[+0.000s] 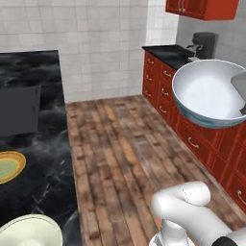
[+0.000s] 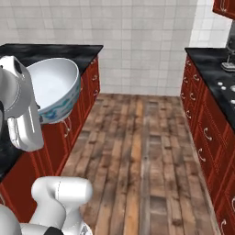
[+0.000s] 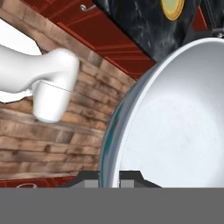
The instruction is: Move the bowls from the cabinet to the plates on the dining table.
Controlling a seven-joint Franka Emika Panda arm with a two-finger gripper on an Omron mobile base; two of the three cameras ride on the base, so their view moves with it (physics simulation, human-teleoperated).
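Left base view, from the left. We list the table [image 1: 43, 158], black marble with white veins, along the left side. On it we find the orange-yellow plate [image 1: 10, 166] at the left edge, and the cream bowl [image 1: 30, 232] nearer us at the bottom edge, apart from the plate. A dark grey block [image 1: 18, 109] lies on the table farther back. We note the wooden floor [image 1: 120, 158] in the middle. To the right we list the white bowl [image 1: 207, 92], carried in the air above the red drawers [image 1: 192, 129], tilted with its mouth toward the gripper. At the top right we note the wall cabinet [image 1: 202, 8].

Right base view. We see the white bowl [image 2: 53, 89] beside the arm, over the table's edge.

Hand view. We list the end effector [image 3: 109, 177] clenched on the white bowl's rim, one fingertip inside and one outside the wall. The plate [image 3: 174, 8] sits on the table at the top.
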